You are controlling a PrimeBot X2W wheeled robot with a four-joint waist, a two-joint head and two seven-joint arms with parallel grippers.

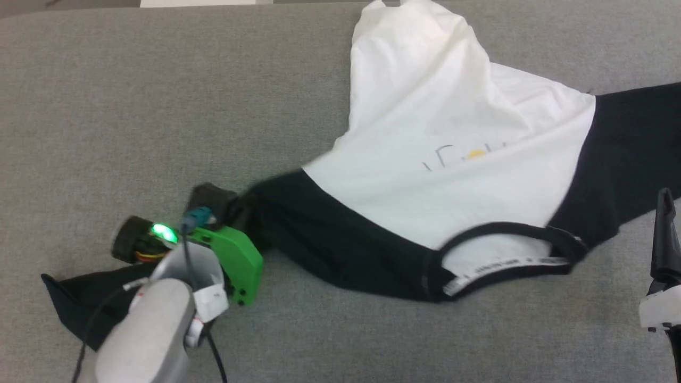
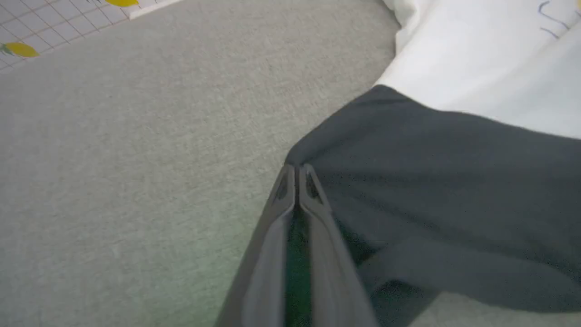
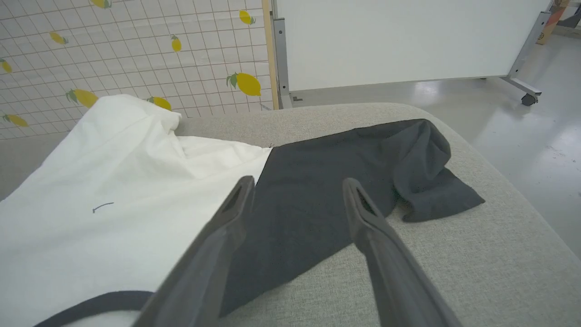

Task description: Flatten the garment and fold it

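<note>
The garment, a white T-shirt with black raglan sleeves and a black neckband, lies spread on a grey cushioned surface, neck toward me. A small yellow-and-blue print shows on the chest. My left gripper is at the left black sleeve. In the left wrist view its fingers are shut, pinching a raised fold of that sleeve. My right gripper stands open well above the cushion near the right black sleeve, holding nothing. One dark finger of it shows at the head view's right edge.
The cuff end of the left sleeve lies under my left forearm. The right sleeve's end is bunched near the cushion's rounded right edge. Beyond stand a lemon-print grid sheet and a white panel on a wheeled frame.
</note>
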